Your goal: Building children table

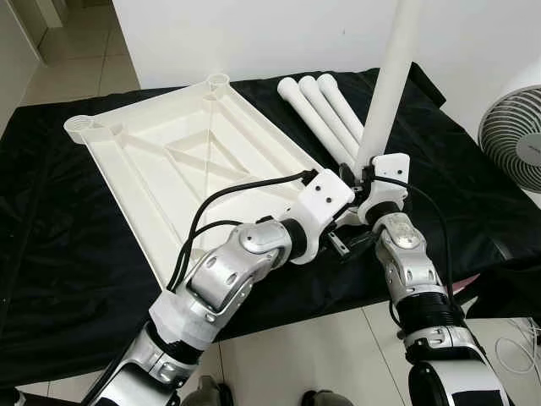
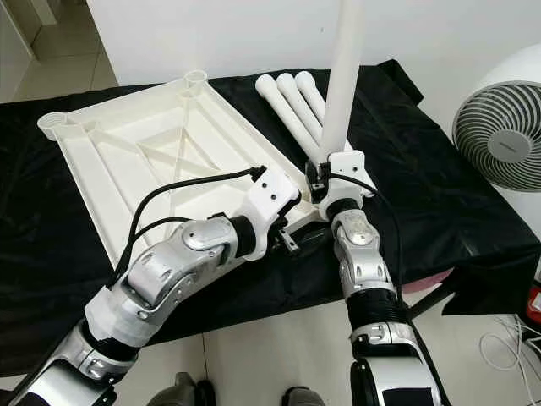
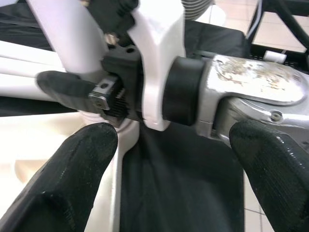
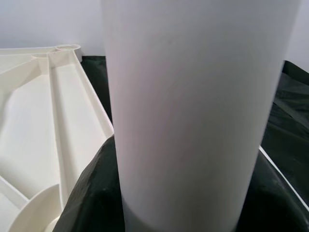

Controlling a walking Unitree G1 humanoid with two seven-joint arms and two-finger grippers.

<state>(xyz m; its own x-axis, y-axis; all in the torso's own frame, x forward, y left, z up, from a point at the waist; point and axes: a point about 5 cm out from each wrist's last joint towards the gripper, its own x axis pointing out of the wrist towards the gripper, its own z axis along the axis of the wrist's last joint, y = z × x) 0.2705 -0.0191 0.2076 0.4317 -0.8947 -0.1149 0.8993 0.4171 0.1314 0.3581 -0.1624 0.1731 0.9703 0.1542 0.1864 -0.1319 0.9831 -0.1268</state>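
Holding a white table leg (image 1: 390,80) upright, the right hand (image 1: 369,173) is clamped round its lower end at the near right corner of the tabletop (image 1: 182,165). Right wrist view: leg (image 4: 198,116) fills most of the frame between the black fingers (image 4: 91,198), fingers closed against it.

Tabletop is white plastic, lying upside down, ribs up, on a black cloth (image 1: 51,254) spread over the worktop. Round leg sockets visible at the far corners (image 1: 81,127) and (image 1: 217,81), both without legs.

Three more white legs (image 1: 325,114) lie side by side on the cloth just beside the tabletop's right edge, behind the upright one.

Left hand (image 3: 169,159) sits just beside the right wrist at the same corner. Left wrist view: its two black fingers (image 3: 77,169) are spread wide apart with nothing between them, the right arm's silver wrist (image 3: 256,92) and the tabletop edge ahead.

White fan (image 1: 516,144) stands off to the right, beyond the cloth. Tiled floor (image 1: 313,359) below.
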